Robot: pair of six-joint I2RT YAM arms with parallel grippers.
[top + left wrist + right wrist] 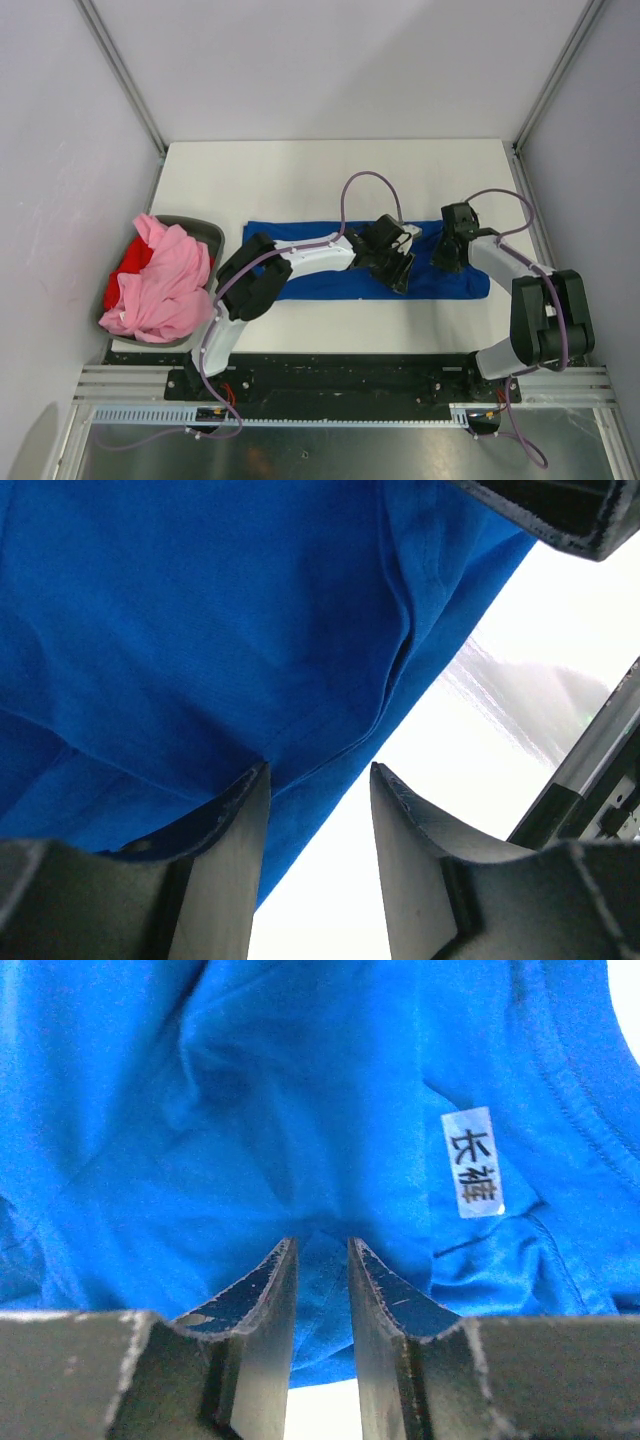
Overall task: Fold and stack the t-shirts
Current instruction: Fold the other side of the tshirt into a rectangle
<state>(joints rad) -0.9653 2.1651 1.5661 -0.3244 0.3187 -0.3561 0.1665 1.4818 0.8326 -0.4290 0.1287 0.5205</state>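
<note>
**Both grippers down on the blue shirt, mid-table**

Right gripper (321, 1245): fingers nearly together, only a narrow slot between them. A ridge of the blue t-shirt (300, 1110) sits in that slot, and creases fan out from it toward the upper left of the wrist view. Reads as not closed on the cloth. A small white label (472, 1162) with dark characters lies on the fabric to the right of the fingers, beside a stitched hem.

Left gripper (320, 775): fingers clearly apart and holding nothing. The left finger rests at the shirt's edge, and the right finger is over bare white table. The gap between them shows cloth at the top and table lower down.

Overhead view: the blue shirt lies flat as a long band across the middle of the table (300, 175). Both grippers are over its right half, the left one near the centre and the right one closer to the right end.

At the left edge of the frame is a grey bin (205, 228). The pink t-shirt (165, 285) is heaped in it and spills over the rim. The red t-shirt (128, 262) shows underneath on the left side.
</note>
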